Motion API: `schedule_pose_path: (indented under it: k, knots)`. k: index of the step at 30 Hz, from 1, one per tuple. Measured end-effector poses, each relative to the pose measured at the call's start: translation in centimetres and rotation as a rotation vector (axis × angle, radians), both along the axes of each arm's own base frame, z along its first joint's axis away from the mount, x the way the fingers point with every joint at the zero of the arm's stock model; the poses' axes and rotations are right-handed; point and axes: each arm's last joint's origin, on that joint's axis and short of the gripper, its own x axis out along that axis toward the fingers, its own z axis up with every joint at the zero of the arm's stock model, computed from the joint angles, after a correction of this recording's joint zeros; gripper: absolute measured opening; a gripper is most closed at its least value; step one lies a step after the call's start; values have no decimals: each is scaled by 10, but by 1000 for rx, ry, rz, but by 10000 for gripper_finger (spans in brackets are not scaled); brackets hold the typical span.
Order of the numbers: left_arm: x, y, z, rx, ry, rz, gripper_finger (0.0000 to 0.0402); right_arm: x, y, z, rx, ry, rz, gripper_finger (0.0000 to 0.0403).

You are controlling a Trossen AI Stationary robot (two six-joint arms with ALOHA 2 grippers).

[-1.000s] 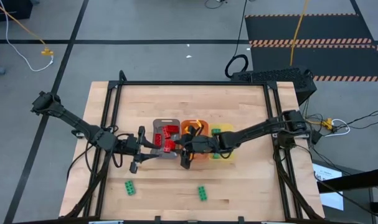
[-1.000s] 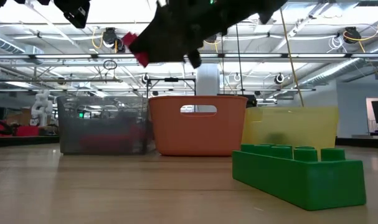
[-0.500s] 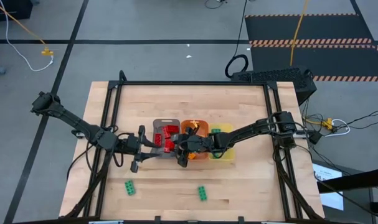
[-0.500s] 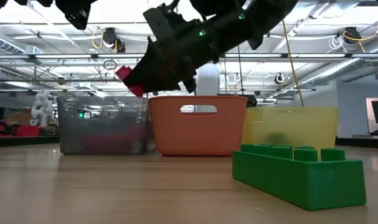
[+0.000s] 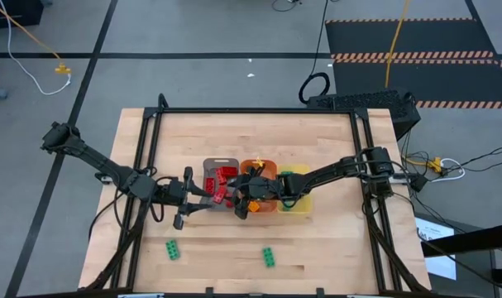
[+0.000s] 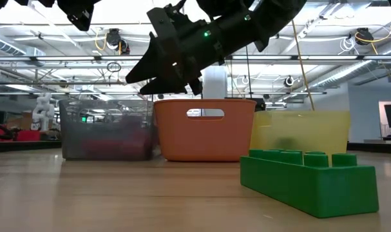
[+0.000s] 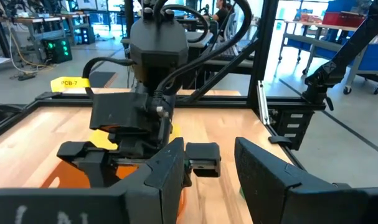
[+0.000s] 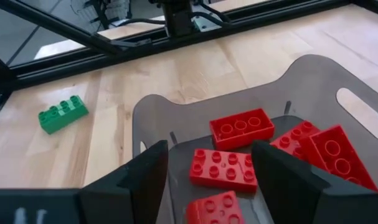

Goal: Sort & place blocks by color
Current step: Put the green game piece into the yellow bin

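Observation:
My right gripper [image 8: 210, 154] hangs open over the grey tray [image 8: 154, 118], holding nothing; the low view shows its spread fingers [image 6: 141, 78] above the tray's rim. Several red blocks [image 8: 224, 168] lie flat on the tray's floor, one of them right under the gripper [image 5: 219, 197]. Two green blocks rest flat on the table near its front edge [image 5: 173, 248] [image 5: 269, 256]; the closer one fills the low view [image 6: 308, 180]. My left gripper [image 5: 184, 201] waits open just left of the grey tray, above the table.
The grey tray [image 5: 220, 184], orange tray [image 5: 259, 184] and yellow tray [image 5: 296, 194] stand side by side mid-table. The yellow one holds a green block [image 5: 287, 175]. A black frame runs round the table [image 5: 259, 111]. Bare wood lies in front of the trays around the green blocks.
My right gripper, shut on a red block, moved slightly toward the table's left and dipped down over the grey tray. It then opened and let go. The red block is gone from the fingers and lies in the grey tray.

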Motion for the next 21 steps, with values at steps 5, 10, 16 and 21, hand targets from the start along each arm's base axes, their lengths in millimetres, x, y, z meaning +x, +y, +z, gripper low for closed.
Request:
schedule_pose_path:
  k: [5, 10, 16, 21]
  knots:
    - [0, 0, 0, -1, 0, 0, 143, 0, 0, 0, 3, -2, 3, 223]
    - [0, 0, 0, -6, 0, 0, 143, 3, 4, 8, 45, -97, -1, 223]
    - [0, 0, 0, -18, 1, 1, 143, 5, 8, 15, 12, -168, 25, 223]
    - [0, 0, 0, -24, 6, 1, 143, 3, 15, 13, 33, -138, 49, 223]
